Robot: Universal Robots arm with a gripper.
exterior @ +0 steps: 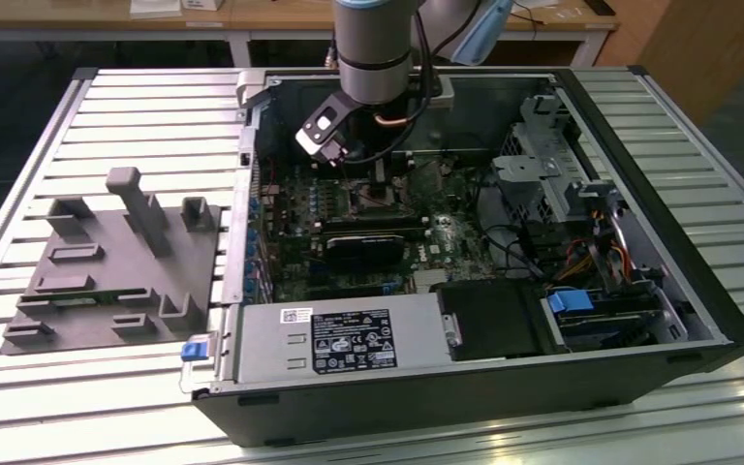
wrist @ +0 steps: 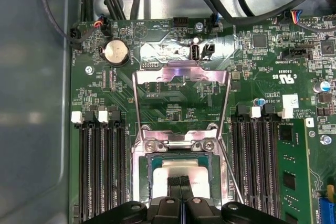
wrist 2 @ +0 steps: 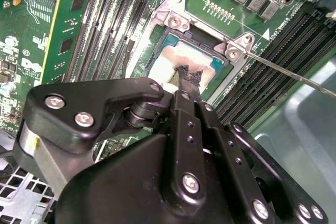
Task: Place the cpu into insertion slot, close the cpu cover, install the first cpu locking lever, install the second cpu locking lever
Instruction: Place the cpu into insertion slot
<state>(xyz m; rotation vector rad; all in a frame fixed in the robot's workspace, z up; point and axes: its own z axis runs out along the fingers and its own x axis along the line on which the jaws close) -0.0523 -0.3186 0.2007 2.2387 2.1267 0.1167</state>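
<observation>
The pincer (wrist: pixel 180 181), tips pressed together, seems to touch the cpu (wrist: pixel 165 174) in the slot (wrist: pixel 139 167) below it. The chip is probably light, stiff and fragile, best gripped by its edges.

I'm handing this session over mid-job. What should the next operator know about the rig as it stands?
Gripper: fingertips together, holding nothing, down at the cpu's top; I cannot tell if they touch it.
cpu: lying flat inside the insertion slot.
cpu cover: open, raised off the slot.
Locking lever: one thin rod showing, unlatched, sticking out beside the slot.
Done: cpu placed.
Not done: cover closed, both levers installed.
</observation>
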